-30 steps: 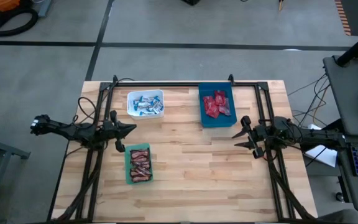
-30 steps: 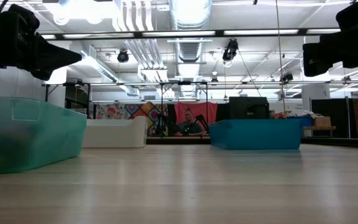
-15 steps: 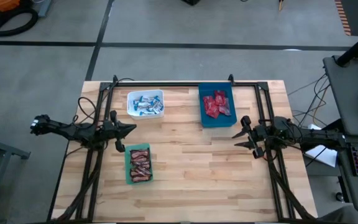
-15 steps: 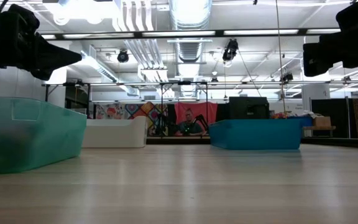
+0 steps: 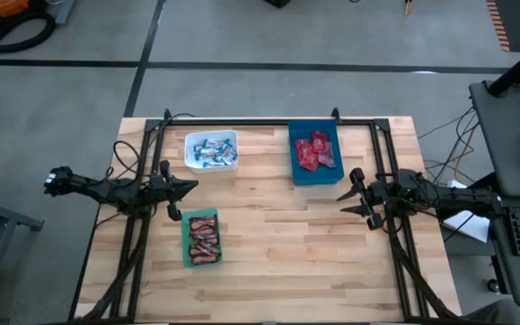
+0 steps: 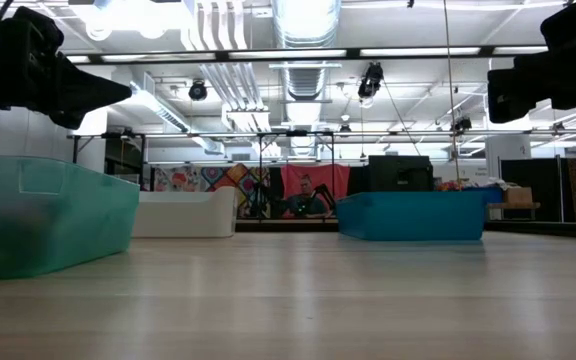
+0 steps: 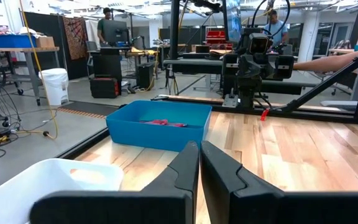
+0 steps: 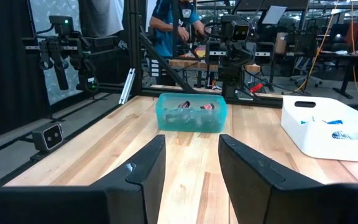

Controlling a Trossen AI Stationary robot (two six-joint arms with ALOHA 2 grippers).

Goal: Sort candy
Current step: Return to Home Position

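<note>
Seen from above, with the far edge as 12 o'clock, the light wooden slatted table carries three containers, and all the candy in sight lies inside them. The blue-and-white wrapped mini bars sit in the white rectangular plastic bin at about 11 o'clock. The red crinkly packets lie in the blue rectangular plastic bin at about 1 o'clock. The dark brown mini bars lie in the green translucent plastic bin at about 8 o'clock.

The left gripper hangs at 9 o'clock, between the white and green bins and clear of the tabletop. Its two dark fingers are drawn together with only a sliver between them. The right gripper hangs at 3 o'clock, near the blue bin's 5 o'clock corner and also raised, with its fingers spread apart. Both grippers point toward the table's centre.
</note>
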